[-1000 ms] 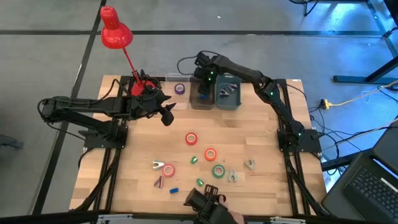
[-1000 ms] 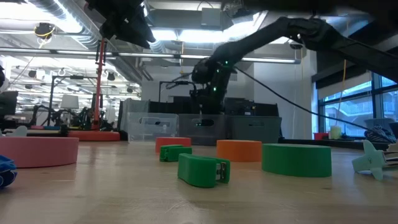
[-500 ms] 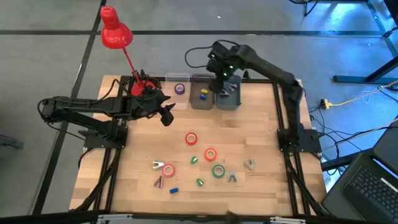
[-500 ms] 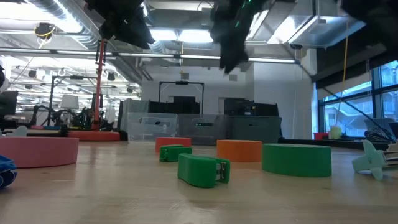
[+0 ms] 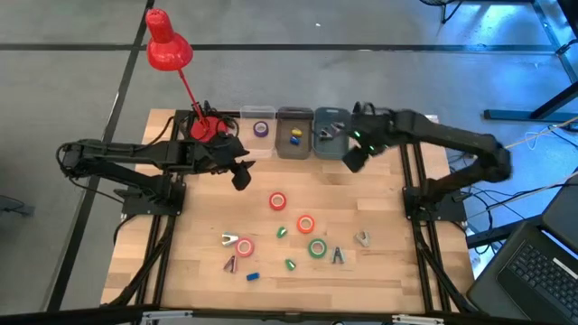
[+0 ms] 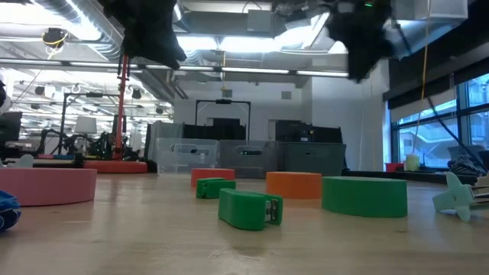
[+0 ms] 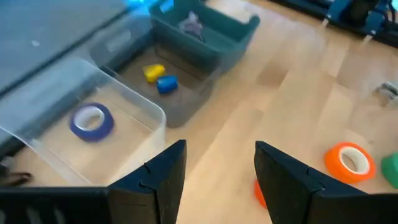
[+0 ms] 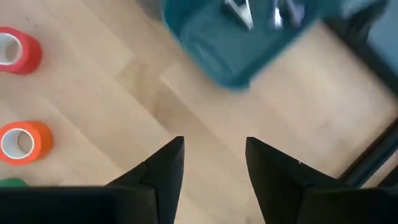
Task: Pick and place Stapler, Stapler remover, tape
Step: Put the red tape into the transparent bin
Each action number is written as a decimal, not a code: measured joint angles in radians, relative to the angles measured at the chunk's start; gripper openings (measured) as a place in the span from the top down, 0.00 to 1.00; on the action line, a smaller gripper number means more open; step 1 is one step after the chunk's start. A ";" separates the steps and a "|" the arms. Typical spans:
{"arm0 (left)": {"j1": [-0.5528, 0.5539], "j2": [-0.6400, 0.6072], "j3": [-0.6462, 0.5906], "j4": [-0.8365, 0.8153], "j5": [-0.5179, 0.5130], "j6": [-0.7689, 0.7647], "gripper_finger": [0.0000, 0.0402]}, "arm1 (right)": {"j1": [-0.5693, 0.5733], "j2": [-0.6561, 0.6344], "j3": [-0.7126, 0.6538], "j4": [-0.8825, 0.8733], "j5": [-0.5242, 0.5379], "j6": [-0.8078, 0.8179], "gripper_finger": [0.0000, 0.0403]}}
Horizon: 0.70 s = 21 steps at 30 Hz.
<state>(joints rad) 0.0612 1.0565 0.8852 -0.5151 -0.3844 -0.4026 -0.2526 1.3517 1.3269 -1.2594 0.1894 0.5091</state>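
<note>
Several tape rolls lie flat on the wooden table: red point(image 5: 278, 201), orange point(image 5: 305, 224), green point(image 5: 317, 247) and pink point(image 5: 245, 246). Small staplers point(image 5: 290, 264) and grey staple removers point(image 5: 363, 239) lie among them. At the far edge stand three bins. The clear one holds a purple tape roll point(image 7: 92, 121), the grey one a yellow stapler point(image 7: 154, 72) and a blue one, and the teal bin point(image 8: 249, 43) staple removers. My left gripper point(image 5: 240, 176) hovers open, left of the red roll. My right gripper point(image 5: 352, 161) hangs open above bare wood just near of the teal bin.
A red desk lamp point(image 5: 168, 45) stands at the table's far left corner. Bare wood lies between the bins and the scattered items. In the low view a green stapler point(image 6: 250, 208) and a blue one at the left edge sit closest to the camera.
My right gripper has swung from over the grey bin at the far edge, up and toward the table's right edge, then a little nearer, past the teal bin. The yellow stapler it stood over now shows in the grey bin.
</note>
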 joint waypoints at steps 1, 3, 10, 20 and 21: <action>0.002 0.013 0.000 0.002 0.023 -0.007 0.55 | 0.013 -0.038 -0.056 0.022 -0.002 0.042 0.57; 0.009 0.054 0.000 0.003 0.092 -0.032 0.55 | 0.036 -0.103 -0.154 0.083 -0.023 0.118 0.57; 0.022 0.275 0.000 0.059 0.239 -0.066 0.55 | 0.090 -0.238 -0.329 0.228 -0.060 0.267 0.57; 0.022 0.536 0.000 0.256 0.347 -0.138 0.55 | 0.103 -0.249 -0.339 0.259 -0.051 0.269 0.57; 0.020 0.559 0.000 0.266 0.358 -0.139 0.55 | 0.103 -0.249 -0.339 0.259 -0.051 0.268 0.57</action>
<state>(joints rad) 0.0808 1.6155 0.8852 -0.2488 -0.0267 -0.5417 -0.1497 1.1030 0.9882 -1.0007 0.1383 0.7776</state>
